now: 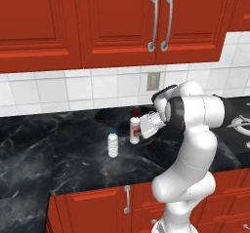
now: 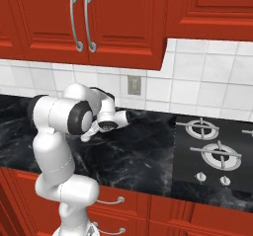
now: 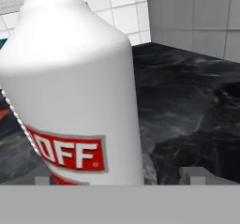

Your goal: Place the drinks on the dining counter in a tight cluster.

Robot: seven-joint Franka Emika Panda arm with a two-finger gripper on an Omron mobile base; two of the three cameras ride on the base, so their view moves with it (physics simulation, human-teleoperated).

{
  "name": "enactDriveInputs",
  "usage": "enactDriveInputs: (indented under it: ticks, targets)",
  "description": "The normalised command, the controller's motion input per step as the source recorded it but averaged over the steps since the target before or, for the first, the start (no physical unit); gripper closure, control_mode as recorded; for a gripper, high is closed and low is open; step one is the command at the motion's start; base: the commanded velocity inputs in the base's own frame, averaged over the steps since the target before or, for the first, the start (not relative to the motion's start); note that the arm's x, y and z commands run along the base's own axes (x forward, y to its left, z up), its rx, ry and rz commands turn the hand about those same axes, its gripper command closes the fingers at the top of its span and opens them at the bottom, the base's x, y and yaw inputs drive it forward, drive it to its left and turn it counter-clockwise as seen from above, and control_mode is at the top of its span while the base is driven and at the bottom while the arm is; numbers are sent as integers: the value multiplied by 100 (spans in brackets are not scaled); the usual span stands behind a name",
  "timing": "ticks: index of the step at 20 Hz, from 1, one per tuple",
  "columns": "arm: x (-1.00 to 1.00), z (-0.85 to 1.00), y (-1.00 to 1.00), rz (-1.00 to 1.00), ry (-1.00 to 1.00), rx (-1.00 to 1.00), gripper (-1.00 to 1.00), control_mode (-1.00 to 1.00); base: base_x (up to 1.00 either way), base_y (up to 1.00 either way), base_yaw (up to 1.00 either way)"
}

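The gripper point(image 1: 142, 128), jaws wide open and holding nothing, sits just right of the upright white red-capped bottle point(image 1: 135, 127) on the black marbled counter point(image 1: 58, 149); a clear teal-capped bottle point(image 1: 113, 144) stands near-left.

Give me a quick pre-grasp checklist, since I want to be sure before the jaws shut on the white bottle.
1. Gripper open: ok.
2. White bottle upright on the black counter: ok.
3. Bottle between the fingertips: ok in the hand view; it sits nearer the left tip.
4. Clear bottle apart from the white bottle: ok.
5. Fingers at a good height on the body: cannot tell.
6. Purple bottle's position: cannot tell.
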Motion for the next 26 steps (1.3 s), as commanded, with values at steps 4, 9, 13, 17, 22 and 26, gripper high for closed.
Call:
enactDriveInputs:
  ticks: [4,9,13,17,22,26]
  targets:
    - [0,0,0,0,0,0,100,-100,0,0,0]
    - [0,0,0,0,0,0,100,-100,0,0,0]
    - [-21,0,-3,0,0,0,100,-100,0,0,0]
    - [-84,3,-24,0,-8,0,100,-100,0,0,0]
    - [-86,36,-30,0,-6,0,100,-100,0,0,0]
    - [-39,85,-32,-1,-3,-4,100,-100,0,0,0]
